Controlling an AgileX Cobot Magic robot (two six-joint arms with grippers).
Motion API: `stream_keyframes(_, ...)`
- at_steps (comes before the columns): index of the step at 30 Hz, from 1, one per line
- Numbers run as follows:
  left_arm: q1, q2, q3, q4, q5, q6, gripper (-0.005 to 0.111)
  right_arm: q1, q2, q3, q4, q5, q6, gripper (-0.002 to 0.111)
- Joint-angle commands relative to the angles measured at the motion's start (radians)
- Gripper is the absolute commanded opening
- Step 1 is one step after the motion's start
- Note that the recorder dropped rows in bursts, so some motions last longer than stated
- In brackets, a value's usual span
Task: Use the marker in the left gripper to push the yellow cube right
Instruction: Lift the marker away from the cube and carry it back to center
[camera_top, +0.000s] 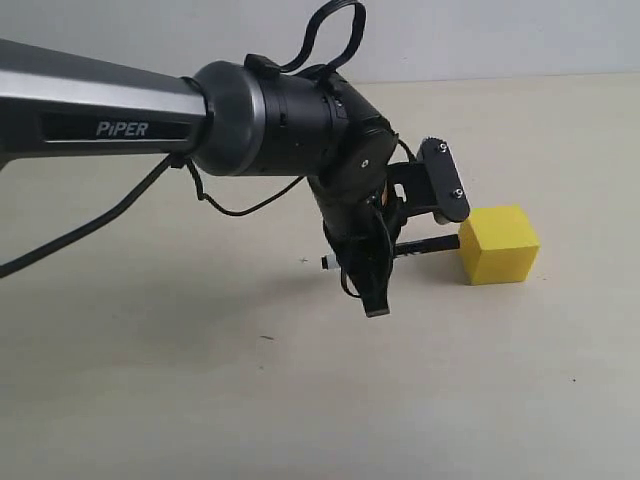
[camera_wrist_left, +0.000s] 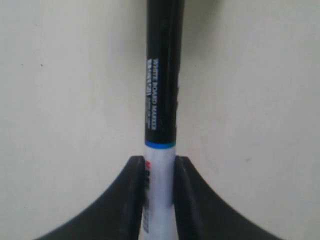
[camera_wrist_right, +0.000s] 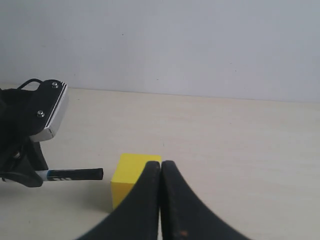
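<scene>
My left gripper (camera_top: 380, 290) hangs fingers-down over the table, shut on the marker's (camera_top: 420, 247) white barrel. The marker lies level, its black cap pointing at the yellow cube (camera_top: 498, 243) on the right. In the right wrist view a narrow gap shows between the marker (camera_wrist_right: 75, 174) cap and the yellow cube (camera_wrist_right: 131, 170). The left wrist view has the left gripper (camera_wrist_left: 159, 162) clamped on the marker (camera_wrist_left: 161, 100), with the cube out of frame. My right gripper (camera_wrist_right: 161, 165) is shut with nothing in it, held high and well short of the cube, and is out of the exterior view.
The pale table top (camera_top: 200, 400) runs back to a white wall (camera_top: 500, 30). A black cable (camera_top: 90, 225) trails from the left arm over the table. The left arm's wrist camera bracket (camera_top: 443, 180) sticks out above the marker.
</scene>
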Motion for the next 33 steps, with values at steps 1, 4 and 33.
stream_keyframes(1, 0.0, -0.001, -0.005, 0.002, 0.042, -0.041, 0.0, -0.005, -0.007, 0.006, -0.001, -0.004, -0.003, 0.0)
stream_keyframes(4, 0.0, -0.016, -0.005, 0.002, 0.046, -0.097, 0.0, -0.005, -0.007, 0.006, -0.001, -0.004, -0.003, 0.0)
stream_keyframes(33, 0.002, -0.254, -0.005, -0.021, 0.226, -0.701, 0.0, -0.005, -0.007, 0.006, -0.001, -0.004, -0.003, 0.0)
